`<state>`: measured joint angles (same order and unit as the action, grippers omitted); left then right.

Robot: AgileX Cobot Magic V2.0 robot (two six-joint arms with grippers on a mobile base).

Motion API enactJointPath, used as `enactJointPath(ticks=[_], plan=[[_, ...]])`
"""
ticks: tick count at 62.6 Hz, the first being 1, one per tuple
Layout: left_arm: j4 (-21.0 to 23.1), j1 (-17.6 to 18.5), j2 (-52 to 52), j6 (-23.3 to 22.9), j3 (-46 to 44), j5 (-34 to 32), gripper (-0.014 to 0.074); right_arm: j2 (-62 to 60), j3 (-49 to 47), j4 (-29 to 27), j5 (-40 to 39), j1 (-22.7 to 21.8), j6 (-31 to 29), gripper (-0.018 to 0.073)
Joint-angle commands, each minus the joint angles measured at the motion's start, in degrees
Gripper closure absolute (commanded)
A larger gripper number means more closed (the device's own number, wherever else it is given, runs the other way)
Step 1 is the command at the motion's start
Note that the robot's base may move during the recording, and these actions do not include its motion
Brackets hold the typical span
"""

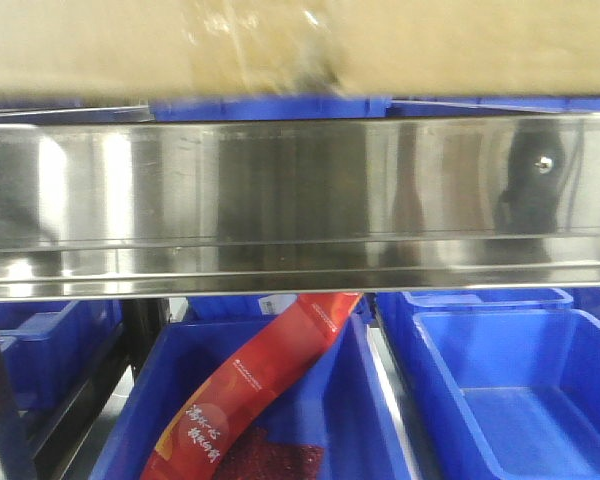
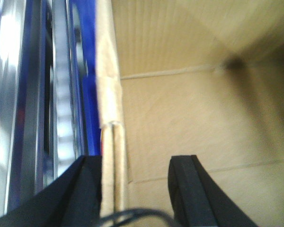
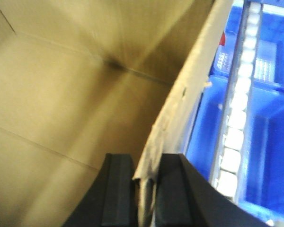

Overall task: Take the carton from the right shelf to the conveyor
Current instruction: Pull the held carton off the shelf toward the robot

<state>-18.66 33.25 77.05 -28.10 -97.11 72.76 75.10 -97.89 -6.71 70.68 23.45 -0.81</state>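
Note:
The brown carton (image 1: 430,45) fills the top of the front view, resting above the right shelf's shiny steel band (image 1: 280,190). Both wrist views look down into the carton's bare inside (image 2: 180,109) (image 3: 61,94). My left gripper (image 2: 137,189) is open and straddles the carton's left wall (image 2: 112,156); the outer finger lies against the wall and the inner finger stands well apart inside the box. My right gripper (image 3: 146,189) is shut on the carton's right wall (image 3: 189,94), which is pinched between the two black fingers. The conveyor is out of view.
Blue plastic bins (image 1: 510,390) sit on the level below the steel band, one holding a long red packet (image 1: 250,390). More blue bins (image 3: 265,142) and a white roller strip (image 3: 236,127) lie just outside the carton's right wall. A blue bin edge (image 2: 87,71) runs along the left wall.

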Motion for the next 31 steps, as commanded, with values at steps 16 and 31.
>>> enactJointPath(ticks=[16,31], plan=[[2.72,0.94,-0.76,1.45,0.87,-2.8,0.0612,-0.87,-0.16,-2.04,-10.03,0.24,-1.3,0.0626],[2.49,0.94,-0.76,1.45,0.87,-3.14,0.0612,-0.87,-0.16,-2.04,-9.39,0.24,-1.3,0.0626]])
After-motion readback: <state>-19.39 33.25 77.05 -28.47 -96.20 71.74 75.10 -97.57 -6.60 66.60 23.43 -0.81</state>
